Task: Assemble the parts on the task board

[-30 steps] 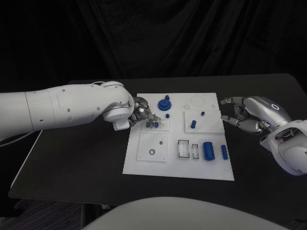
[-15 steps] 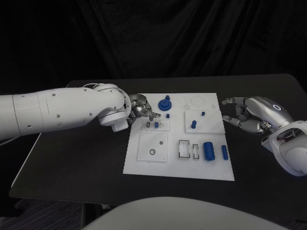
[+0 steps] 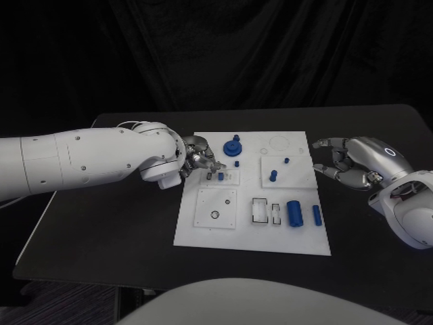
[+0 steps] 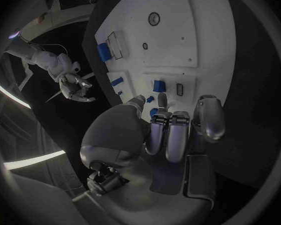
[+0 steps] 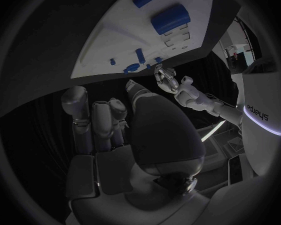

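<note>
The white task board (image 3: 253,237) is laid in the middle of the black counter (image 3: 109,223), with small blue parts (image 3: 293,212) on it. The left hand (image 3: 199,161) is held over the board's left edge; its grip cannot be told. The right hand (image 3: 342,166) is curled beside the board's right edge, and nothing is held.

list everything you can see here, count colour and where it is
table: one, black, under everything
task board: one, white, middle of the table
large cylinder: one, blue, near right part of the board
thin rod: one, blue, just right of the large cylinder
round knobbed part: one, blue, far part of the board
small pegs: a few, blue, standing mid-board; exact count unclear
left hand: one, silver, fingers at the board's far left edge; whether it holds anything is unclear
right hand: one, silver, off the board's right edge, fingers curled, nothing in it
</note>
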You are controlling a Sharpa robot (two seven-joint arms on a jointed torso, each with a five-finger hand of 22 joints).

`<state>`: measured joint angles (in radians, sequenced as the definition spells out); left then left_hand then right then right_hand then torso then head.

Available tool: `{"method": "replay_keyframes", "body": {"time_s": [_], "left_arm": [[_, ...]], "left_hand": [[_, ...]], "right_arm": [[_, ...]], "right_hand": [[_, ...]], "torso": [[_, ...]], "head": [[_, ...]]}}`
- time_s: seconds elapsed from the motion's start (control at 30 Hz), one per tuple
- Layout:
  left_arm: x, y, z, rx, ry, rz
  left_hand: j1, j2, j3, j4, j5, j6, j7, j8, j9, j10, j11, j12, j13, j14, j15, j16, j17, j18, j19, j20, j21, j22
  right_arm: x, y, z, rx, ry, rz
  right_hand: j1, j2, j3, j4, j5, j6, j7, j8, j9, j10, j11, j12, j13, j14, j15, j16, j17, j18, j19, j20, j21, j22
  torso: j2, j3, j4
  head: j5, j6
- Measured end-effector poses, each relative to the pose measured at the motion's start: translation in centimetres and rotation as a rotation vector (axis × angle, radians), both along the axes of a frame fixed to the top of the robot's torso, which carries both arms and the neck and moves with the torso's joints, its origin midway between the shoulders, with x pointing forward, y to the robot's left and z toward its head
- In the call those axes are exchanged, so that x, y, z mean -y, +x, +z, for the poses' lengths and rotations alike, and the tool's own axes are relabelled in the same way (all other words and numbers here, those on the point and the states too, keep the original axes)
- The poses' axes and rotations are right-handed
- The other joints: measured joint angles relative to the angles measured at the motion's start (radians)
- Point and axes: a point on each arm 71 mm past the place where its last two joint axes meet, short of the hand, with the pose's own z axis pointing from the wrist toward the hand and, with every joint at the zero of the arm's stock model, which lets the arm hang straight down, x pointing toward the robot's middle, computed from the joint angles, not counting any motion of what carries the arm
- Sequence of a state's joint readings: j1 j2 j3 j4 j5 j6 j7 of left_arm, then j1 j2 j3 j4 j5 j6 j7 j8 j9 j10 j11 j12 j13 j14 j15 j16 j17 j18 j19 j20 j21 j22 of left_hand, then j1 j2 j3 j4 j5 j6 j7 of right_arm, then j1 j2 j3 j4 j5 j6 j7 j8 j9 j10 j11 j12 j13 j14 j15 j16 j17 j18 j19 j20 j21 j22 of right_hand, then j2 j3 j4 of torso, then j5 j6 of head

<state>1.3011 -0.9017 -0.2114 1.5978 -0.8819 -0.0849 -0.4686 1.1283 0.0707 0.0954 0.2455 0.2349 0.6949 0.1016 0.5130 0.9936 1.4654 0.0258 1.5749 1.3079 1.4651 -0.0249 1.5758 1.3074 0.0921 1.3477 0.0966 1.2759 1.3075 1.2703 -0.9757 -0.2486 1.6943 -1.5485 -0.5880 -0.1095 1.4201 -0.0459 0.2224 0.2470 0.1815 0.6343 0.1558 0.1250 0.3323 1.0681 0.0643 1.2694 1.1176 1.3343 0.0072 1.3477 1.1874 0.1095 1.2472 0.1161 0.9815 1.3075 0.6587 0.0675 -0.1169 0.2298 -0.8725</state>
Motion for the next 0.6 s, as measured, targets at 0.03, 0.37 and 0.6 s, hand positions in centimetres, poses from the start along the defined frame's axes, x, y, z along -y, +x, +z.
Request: {"method": "replay_keyframes", "body": {"time_s": [0.03,0.37,0.6], "left_arm": [[0.0,0.0,-0.1,-0.003,0.001,0.000],[0.4,-0.1,-0.9,-0.025,0.012,-0.007],[0.6,0.0,-1.3,-0.033,0.015,-0.012]], "left_hand": [[0.000,0.000,0.000,0.000,0.000,0.000,0.000,0.000,0.001,0.000,0.000,0.000,0.000,0.000,0.000,0.000,0.000,0.000,0.000,0.000,0.000,0.000],[0.000,0.000,0.000,0.000,0.013,0.000,0.000,0.004,0.000,0.000,0.000,0.000,0.000,0.004,0.004,0.000,0.000,0.000,0.000,0.000,-0.004,0.000],[0.000,0.000,0.000,0.000,0.020,0.000,0.000,0.008,0.001,0.000,0.000,0.000,0.000,0.004,0.004,0.000,0.000,0.000,-0.007,0.000,-0.004,0.000]], "right_arm": [[0.0,0.0,0.0,0.000,0.000,0.000],[0.0,0.0,0.0,-0.001,0.000,0.000],[0.0,0.0,0.0,-0.002,-0.001,0.000]], "right_hand": [[0.000,0.000,0.000,0.000,0.000,0.000,0.000,0.000,0.000,0.000,0.000,0.000,0.000,0.000,0.000,0.000,0.000,0.000,0.000,0.000,0.000,0.000],[0.000,0.000,0.000,0.000,0.000,0.000,0.000,0.000,-0.001,0.000,0.000,0.000,0.000,0.000,0.000,0.000,0.000,0.000,0.000,0.000,0.000,0.000],[0.000,0.000,0.000,0.000,0.000,0.000,0.000,0.000,-0.001,0.000,0.000,0.000,0.000,0.000,0.000,0.000,0.000,0.000,0.000,0.000,0.000,0.000]], "torso": [[0.000,0.0002,0.0000],[0.001,0.0002,-0.0007],[0.000,0.0002,-0.0007]], "head": [[0.000,0.000],[-0.001,0.000],[-0.004,0.000]]}}
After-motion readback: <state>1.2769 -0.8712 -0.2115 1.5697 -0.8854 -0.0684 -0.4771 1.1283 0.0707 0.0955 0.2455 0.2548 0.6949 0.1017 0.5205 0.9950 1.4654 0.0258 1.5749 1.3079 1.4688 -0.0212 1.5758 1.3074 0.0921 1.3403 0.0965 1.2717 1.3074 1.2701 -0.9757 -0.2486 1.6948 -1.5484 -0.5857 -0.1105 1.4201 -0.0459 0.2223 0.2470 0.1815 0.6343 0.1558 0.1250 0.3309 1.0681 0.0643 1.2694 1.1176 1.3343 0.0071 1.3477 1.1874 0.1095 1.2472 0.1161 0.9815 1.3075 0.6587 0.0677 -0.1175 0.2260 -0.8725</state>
